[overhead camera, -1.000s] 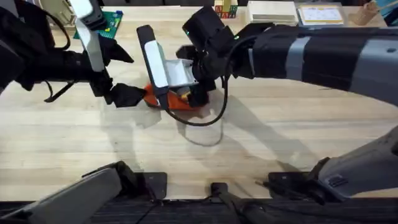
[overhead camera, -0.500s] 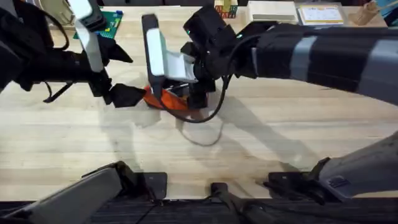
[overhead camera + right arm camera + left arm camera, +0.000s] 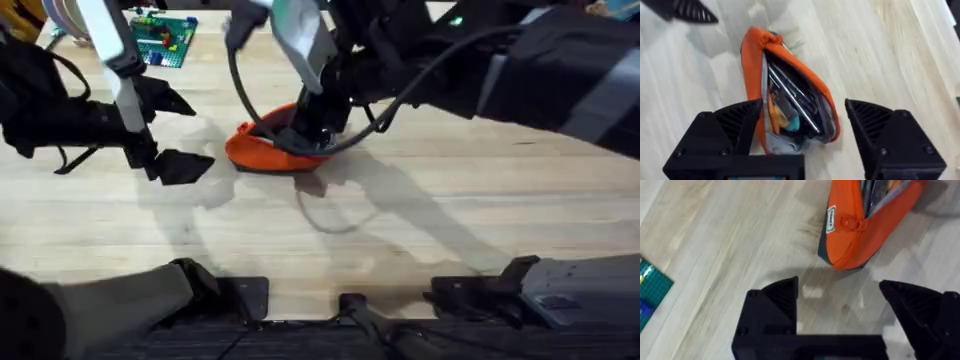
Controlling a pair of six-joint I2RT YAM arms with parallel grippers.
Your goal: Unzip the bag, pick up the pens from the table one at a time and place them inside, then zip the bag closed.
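The orange bag point(image 3: 262, 148) sits on the wooden table point(image 3: 420, 230), a little left of centre and toward the far side, and from overhead a good half of it is covered by the right arm and a loop of black cable draped across it. The right gripper point(image 3: 802, 132) hangs directly over the bag, fingers spread wide with the pouch between them, and neither finger is seen closing on the fabric. Through its wrist camera the mouth of the bag point(image 3: 790, 95) gapes open, zipper undone, and slim silver-grey pens point(image 3: 792, 102) lie lengthwise inside with something teal beside them; how many pens are in there is hard to count, since they overlap in the dark lining.

Over on the left, the left gripper point(image 3: 840, 305) is parked off the near end of the bag, apart from it, jaws wide open and holding nothing. Its wrist view catches the pouch's orange end point(image 3: 855, 225) with a small white label and the zipper pull, but the rest runs out of frame. A green studded plate point(image 3: 165, 40) sits at the far left of the table, partly behind the left arm.
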